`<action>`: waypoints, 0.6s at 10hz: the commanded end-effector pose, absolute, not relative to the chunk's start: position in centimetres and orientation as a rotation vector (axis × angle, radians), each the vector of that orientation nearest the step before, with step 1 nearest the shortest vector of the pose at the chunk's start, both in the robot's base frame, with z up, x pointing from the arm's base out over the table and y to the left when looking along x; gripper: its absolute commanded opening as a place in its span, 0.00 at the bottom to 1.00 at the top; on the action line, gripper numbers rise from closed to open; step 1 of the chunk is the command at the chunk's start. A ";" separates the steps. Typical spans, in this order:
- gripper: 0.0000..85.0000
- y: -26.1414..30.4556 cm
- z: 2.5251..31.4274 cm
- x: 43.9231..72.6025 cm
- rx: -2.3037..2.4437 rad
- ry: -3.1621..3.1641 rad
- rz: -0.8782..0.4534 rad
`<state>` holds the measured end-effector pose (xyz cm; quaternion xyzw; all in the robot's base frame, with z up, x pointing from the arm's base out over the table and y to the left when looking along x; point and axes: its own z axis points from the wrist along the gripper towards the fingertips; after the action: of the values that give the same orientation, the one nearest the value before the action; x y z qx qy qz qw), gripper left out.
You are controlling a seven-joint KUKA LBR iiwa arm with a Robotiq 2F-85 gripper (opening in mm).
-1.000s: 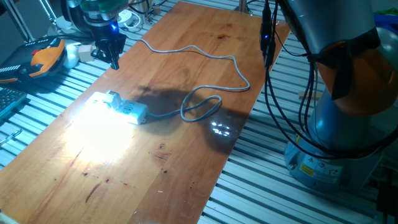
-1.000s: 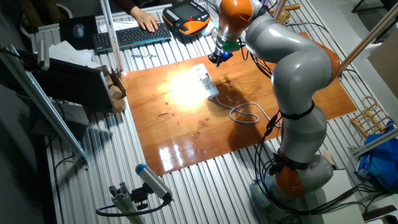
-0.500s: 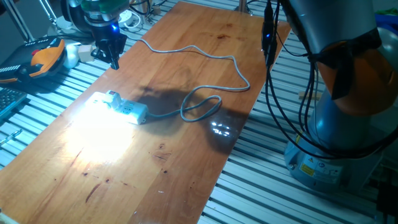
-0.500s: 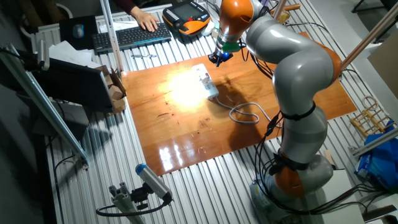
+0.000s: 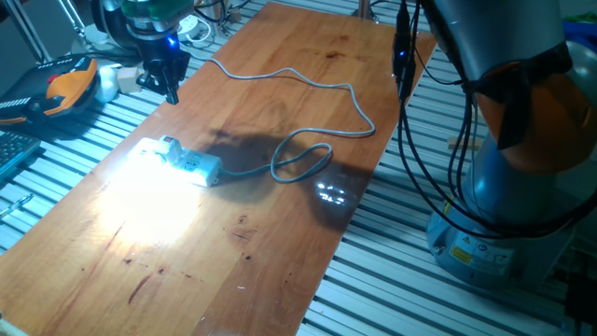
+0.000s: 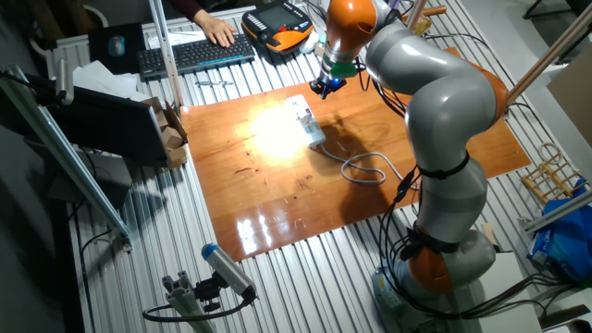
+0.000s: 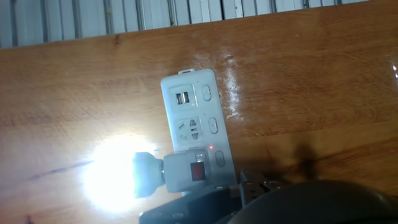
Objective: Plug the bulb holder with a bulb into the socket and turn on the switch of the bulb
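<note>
Wooden worktop point(image 6: 277, 199) on a ribbed metal bench point(image 6: 305, 282), in a dim lab.
A bright glare washes out the wood near its far end. A keyboard point(image 6: 194, 54) and an orange-black pendant point(image 6: 277, 26) lie on the bench beyond it, with a person's hand point(image 6: 220, 33) on the keyboard. Aluminium frame bars point(image 6: 79, 171) stand at the side.

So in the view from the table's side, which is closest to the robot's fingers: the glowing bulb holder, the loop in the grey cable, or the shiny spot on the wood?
From the gripper:
1. The bulb holder, just below the fingers, plugged into the socket.
2. The cable loop, out to the right, mid-table.
3. The shiny spot, farthest, near the table's right edge.
</note>
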<state>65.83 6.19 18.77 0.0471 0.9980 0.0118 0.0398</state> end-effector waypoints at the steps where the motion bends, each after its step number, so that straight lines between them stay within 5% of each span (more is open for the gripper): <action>1: 0.00 6.2 18.8 65.8 0.158 3.063 0.032; 6: 0.00 6.2 18.8 65.8 0.201 3.031 0.085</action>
<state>65.82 6.17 18.75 0.0663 0.9961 0.0279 0.0511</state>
